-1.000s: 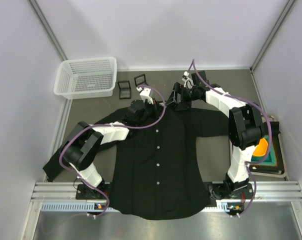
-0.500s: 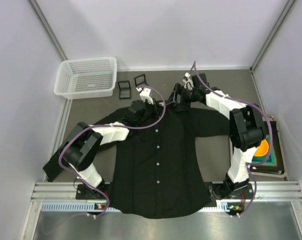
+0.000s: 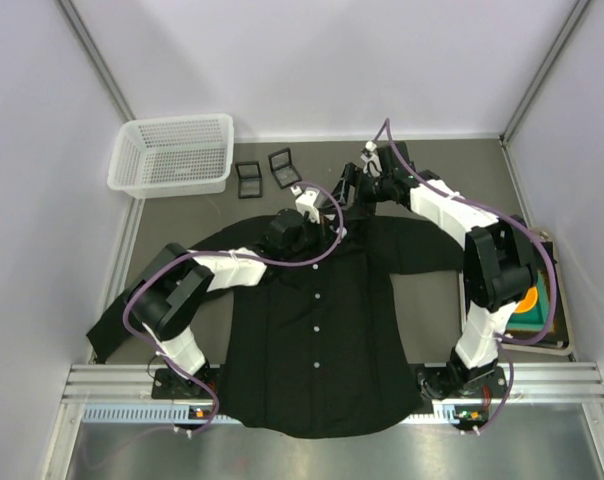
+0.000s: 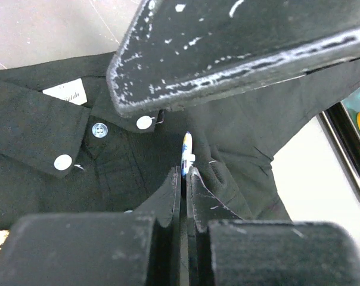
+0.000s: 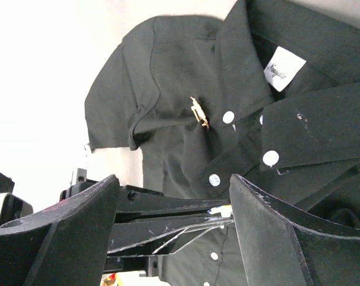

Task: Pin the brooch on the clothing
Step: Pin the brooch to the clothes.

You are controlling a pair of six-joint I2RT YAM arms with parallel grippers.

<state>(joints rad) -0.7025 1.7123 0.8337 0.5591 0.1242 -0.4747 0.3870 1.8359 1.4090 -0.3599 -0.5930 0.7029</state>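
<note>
On the table a tray holds an orange object; left gripper pressed together at the shirt, right gripper spread.

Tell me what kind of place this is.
Probably a robot test cell in a lab: plain white walls box in a grey table, two arms are bolted to an aluminium rail, and a black shirt lies spread flat.

The black long-sleeved button-up shirt lies front-up on the grey table, with its collar toward the far edge and its hem over the near edge. A small gold-coloured brooch sits on a raised fold just beside the collar.
</note>
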